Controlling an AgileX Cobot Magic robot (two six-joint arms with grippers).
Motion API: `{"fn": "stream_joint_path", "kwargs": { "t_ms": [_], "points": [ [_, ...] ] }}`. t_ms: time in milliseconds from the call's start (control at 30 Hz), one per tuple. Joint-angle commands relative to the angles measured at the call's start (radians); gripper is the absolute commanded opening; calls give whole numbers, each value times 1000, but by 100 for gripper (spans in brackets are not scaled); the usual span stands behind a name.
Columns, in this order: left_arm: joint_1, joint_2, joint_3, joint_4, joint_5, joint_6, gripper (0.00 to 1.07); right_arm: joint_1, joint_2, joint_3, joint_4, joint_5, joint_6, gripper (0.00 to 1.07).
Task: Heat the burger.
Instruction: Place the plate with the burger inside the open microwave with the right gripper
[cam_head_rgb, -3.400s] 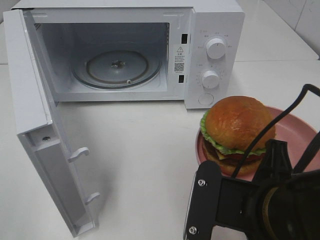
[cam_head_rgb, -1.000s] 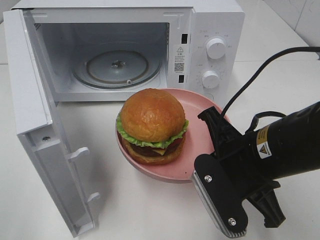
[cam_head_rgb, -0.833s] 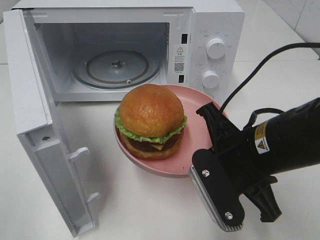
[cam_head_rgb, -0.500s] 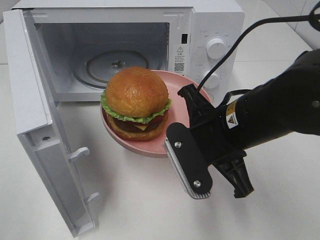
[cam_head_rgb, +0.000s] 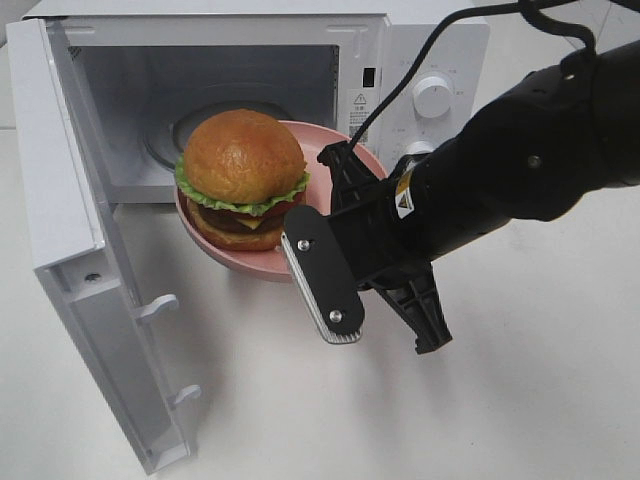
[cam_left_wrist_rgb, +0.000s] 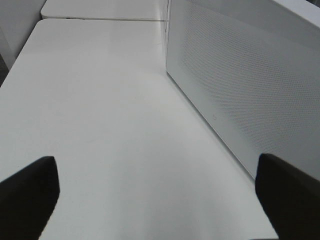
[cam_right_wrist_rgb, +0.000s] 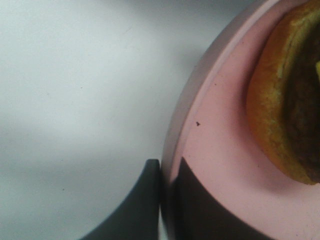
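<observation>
The round burger (cam_head_rgb: 243, 170) has a glossy golden-brown bun, green lettuce, red tomato, yellow cheese and a dark patty. The smooth round plate (cam_head_rgb: 251, 264) is plain pink. The boxy microwave oven (cam_head_rgb: 440, 45) is white, and its door (cam_left_wrist_rgb: 240, 75) is finely dotted. The right gripper (cam_head_rgb: 318, 205) is black, and the tabletop (cam_head_rgb: 540, 400) is white.

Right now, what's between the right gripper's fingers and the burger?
Only bare pink plate: the right wrist view shows the fingers clamped on its rim and the burger farther in.
</observation>
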Motion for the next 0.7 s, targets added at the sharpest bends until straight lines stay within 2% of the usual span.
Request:
{"fn": "stream_joint_path", "kwargs": {
  "t_ms": [33, 700],
  "points": [
    [-7, -18, 3, 0, -14, 0, 100, -6, 7, -41, -3, -49, 9, 0],
    [-7, -18, 3, 0, -14, 0, 100, -6, 185, -276, -4, 6, 26, 0]
  ]
}}
